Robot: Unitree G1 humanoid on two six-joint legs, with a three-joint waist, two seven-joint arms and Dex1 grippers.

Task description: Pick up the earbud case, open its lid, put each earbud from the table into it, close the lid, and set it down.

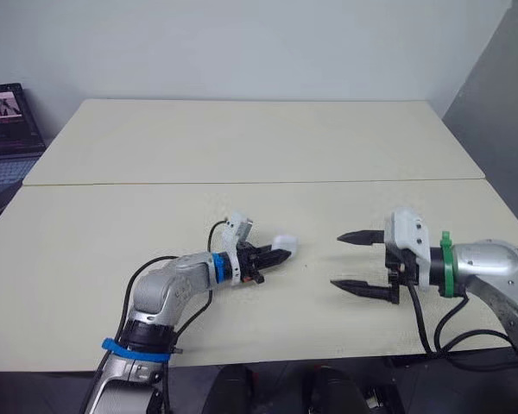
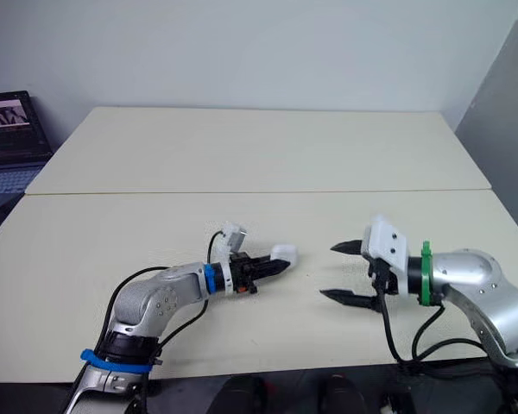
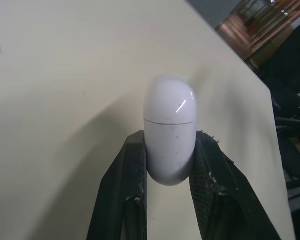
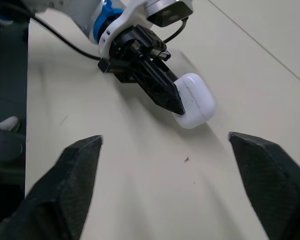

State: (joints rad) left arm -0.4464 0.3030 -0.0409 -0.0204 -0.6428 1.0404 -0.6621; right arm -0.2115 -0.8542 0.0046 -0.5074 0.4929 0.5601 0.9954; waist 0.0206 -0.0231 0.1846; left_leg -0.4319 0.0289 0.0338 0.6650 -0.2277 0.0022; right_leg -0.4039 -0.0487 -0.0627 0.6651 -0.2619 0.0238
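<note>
At frame centre, left claw (image 1: 278, 254) pinches the case (image 1: 287, 245), lid shut, low over the table (image 1: 242, 207); right claw (image 1: 337, 260) gapes empty beside. Grasp made; opening, loading, closing, set-down left.

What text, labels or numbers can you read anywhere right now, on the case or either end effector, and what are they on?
No readable text in any view.
Earbud case, held in the left end effector: plain white, no marking seen.
Right end effector: no label seen.
Laptop screen, far left: too blurred to read.
</note>
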